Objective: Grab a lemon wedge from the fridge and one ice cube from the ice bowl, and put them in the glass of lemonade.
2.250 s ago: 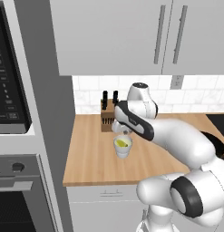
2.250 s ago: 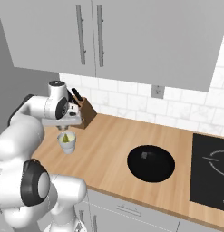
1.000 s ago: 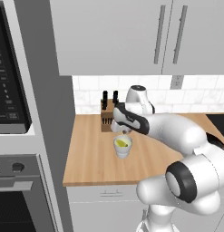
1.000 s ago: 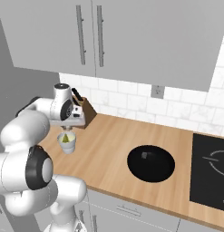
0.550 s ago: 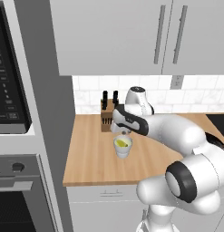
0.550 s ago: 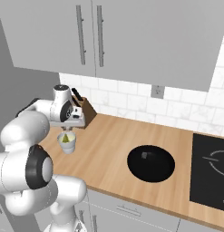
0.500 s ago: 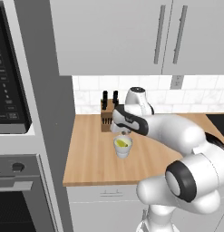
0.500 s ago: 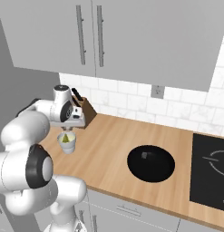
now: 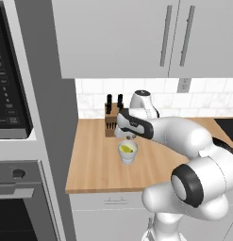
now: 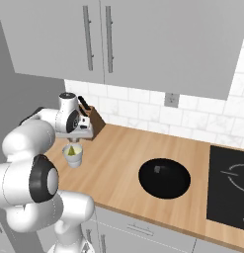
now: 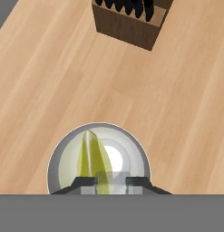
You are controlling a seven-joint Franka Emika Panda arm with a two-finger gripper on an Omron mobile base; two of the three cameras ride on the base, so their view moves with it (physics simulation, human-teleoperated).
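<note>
The glass of lemonade (image 9: 128, 156) (image 10: 73, 158) stands on the wooden counter, just in front of the knife block. My gripper (image 9: 129, 137) (image 10: 74, 144) (image 11: 111, 181) hangs right above its mouth, pointing down. In the hand view the glass rim (image 11: 63, 152) rings the fingertips (image 11: 86, 182). The yellow-green lemon wedge (image 11: 91, 156) sits inside the glass. The jaws are shut on the ice cube. The fridge is out of view.
A wooden knife block (image 9: 111, 123) (image 10: 94, 118) (image 11: 129, 20) stands close behind the glass. A black round bowl (image 10: 164, 178) sits to the right on the counter (image 10: 123, 158). A dark cooktop (image 10: 229, 190) lies beyond it. A tall oven column (image 9: 14, 141) bounds the left.
The arm bent and settled over the glass about two seconds ago. Over the last second the hand has stayed above the glass and the wedge inside it.
</note>
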